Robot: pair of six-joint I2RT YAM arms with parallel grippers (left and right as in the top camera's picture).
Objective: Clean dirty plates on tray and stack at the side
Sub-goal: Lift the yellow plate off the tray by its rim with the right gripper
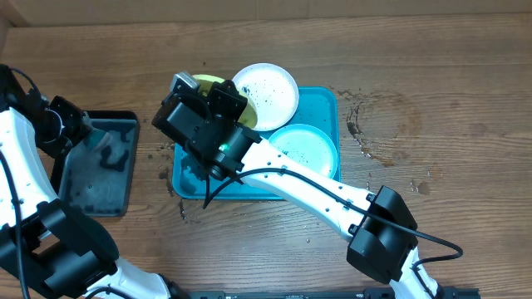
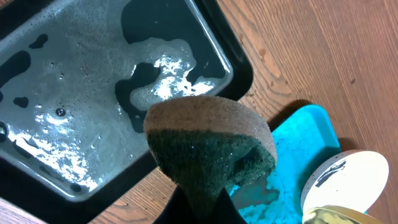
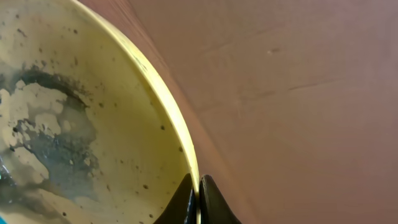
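Note:
The turquoise tray (image 1: 324, 108) holds the white plate (image 1: 270, 91) at its back and the pale aqua plate (image 1: 312, 149) at its right. My right gripper (image 3: 198, 196) is shut on the rim of the yellow-green plate (image 3: 74, 124), which is smeared with grey and black specks; in the overhead view only an edge of this plate (image 1: 208, 80) shows behind the gripper (image 1: 199, 95). My left gripper (image 2: 208, 208) is shut on a green and brown sponge (image 2: 208, 146), held above the right edge of the black tray (image 1: 100, 166). In the left wrist view the turquoise tray (image 2: 305, 143) and the white plate (image 2: 348, 180) lie to the right.
The black tray (image 2: 93, 74) holds soapy water with foam. Dark specks and wet marks lie on the wooden table (image 1: 391, 124) around the turquoise tray. My right arm (image 1: 316, 195) crosses the tray's front.

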